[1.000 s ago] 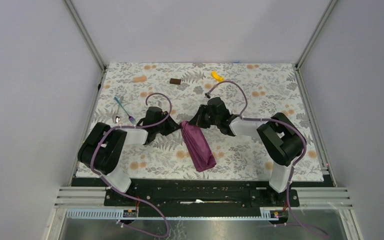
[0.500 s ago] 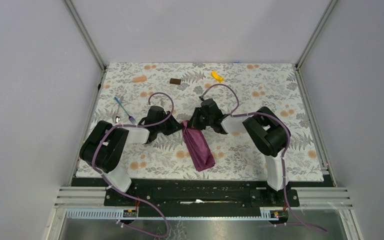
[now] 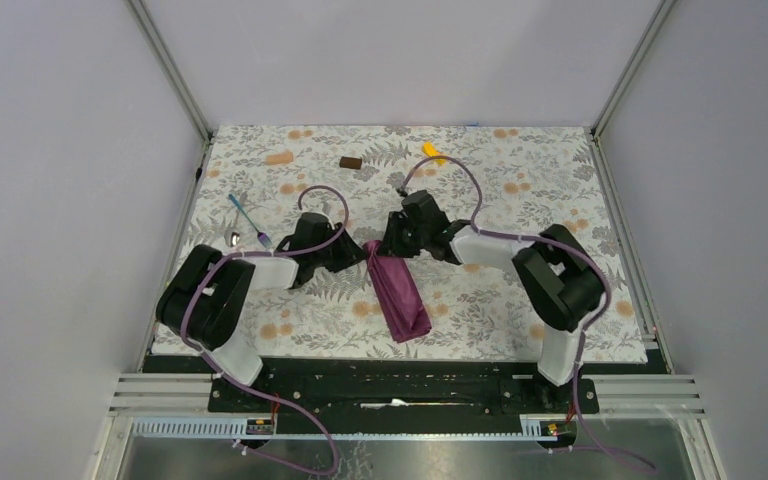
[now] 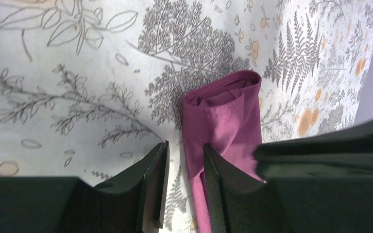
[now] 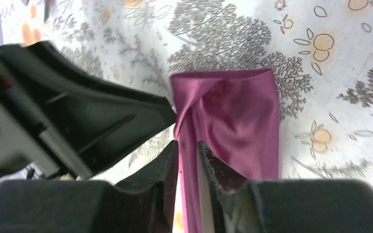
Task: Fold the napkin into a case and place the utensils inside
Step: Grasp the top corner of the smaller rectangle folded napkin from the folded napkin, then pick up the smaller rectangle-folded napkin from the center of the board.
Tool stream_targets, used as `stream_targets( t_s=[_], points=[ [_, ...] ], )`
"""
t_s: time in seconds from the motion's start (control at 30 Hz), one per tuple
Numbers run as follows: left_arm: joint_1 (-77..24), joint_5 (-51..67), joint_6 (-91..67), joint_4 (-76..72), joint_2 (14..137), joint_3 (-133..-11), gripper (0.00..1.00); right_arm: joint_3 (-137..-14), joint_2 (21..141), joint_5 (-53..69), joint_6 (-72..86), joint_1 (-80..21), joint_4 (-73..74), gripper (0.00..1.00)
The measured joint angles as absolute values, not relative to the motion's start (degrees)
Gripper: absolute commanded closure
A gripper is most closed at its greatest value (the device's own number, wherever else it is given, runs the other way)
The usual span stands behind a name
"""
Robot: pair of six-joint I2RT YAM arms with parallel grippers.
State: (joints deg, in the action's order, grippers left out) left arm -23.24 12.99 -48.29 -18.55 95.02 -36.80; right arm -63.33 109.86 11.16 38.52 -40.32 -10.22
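Note:
The plum napkin (image 3: 398, 290) lies folded into a long narrow strip on the floral covering, running from mid-table toward the near edge. Both grippers meet at its far end. My left gripper (image 3: 353, 253) is open in the left wrist view (image 4: 184, 162), with the napkin's (image 4: 228, 116) left edge in the gap. My right gripper (image 3: 386, 247) has its jaws a little apart (image 5: 188, 158) around a fold of the napkin (image 5: 243, 121). The utensils lie far left: a fork with a blue handle (image 3: 240, 210) and purple tines, and a silver spoon.
A brown block (image 3: 350, 162), a yellow piece (image 3: 433, 152) and a small orange piece (image 3: 280, 158) sit near the back edge. Metal frame posts and grey walls close in the table on three sides.
The right arm's elbow swung inward, then back out. The napkin's far end shifted slightly away from me. The left arm barely moved.

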Motion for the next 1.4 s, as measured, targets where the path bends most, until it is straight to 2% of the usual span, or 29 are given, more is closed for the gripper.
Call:
stream_targets(
  t_s=[0.23, 0.33, 0.5, 0.67, 0.77, 0.87, 0.97, 1.03, 1.23, 1.4],
  points=[
    [-22.48, 14.0, -47.66, -14.26, 88.71, -32.45, 0.57, -63.11, 97.86, 11.51, 28.01, -40.91, 3.51, 0.3],
    [-22.5, 15.66, -48.34, -13.69, 85.82, -29.74, 0.55, -63.09, 95.39, 9.5, 22.94, -43.46, 10.68, 0.25],
    [-25.74, 18.83, -50.74, -13.45, 81.8, -25.71, 0.52, -63.16, 95.15, 4.03, 18.28, -51.79, 20.84, 0.27],
    [-30.46, 21.04, -55.31, -15.7, 78.76, -21.19, 0.55, -64.55, 96.6, -0.91, 17.5, -55.77, 25.91, 0.43],
    [-31.62, 21.1, -57.69, -17.32, 78.22, -19.64, 0.57, -64.82, 97.03, -2.76, 17.67, -56.51, 26.13, 0.48],
    [-32.51, 21.1, -59.44, -18.59, 78.52, -19.07, 0.58, -65.21, 97.6, -3.77, 17.82, -57.65, 26.04, 0.47],
    [-33.32, 21.41, -61.58, -21.32, 80.36, -18.83, 0.62, -65.71, 98.65, -4.01, 17.91, -58.22, 25.54, 0.38],
    [-33.61, 21.65, -63.0, -23.46, 81.6, -18.5, 0.65, -65.71, 99.53, -4.16, 18.13, -58.24, 24.71, 0.37],
    [-34.22, 21.34, -65.63, -26.22, 83.81, -18.13, 0.73, -65.56, 101.01, -5.8, 18.22, -58.26, 23.18, 0.43],
    [-34.83, 21.17, -66.78, -27.88, 85.3, -18.13, 0.74, -64.86, 101.25, -6.74, 18.24, -58.48, 22.02, 0.45]
  ],
)
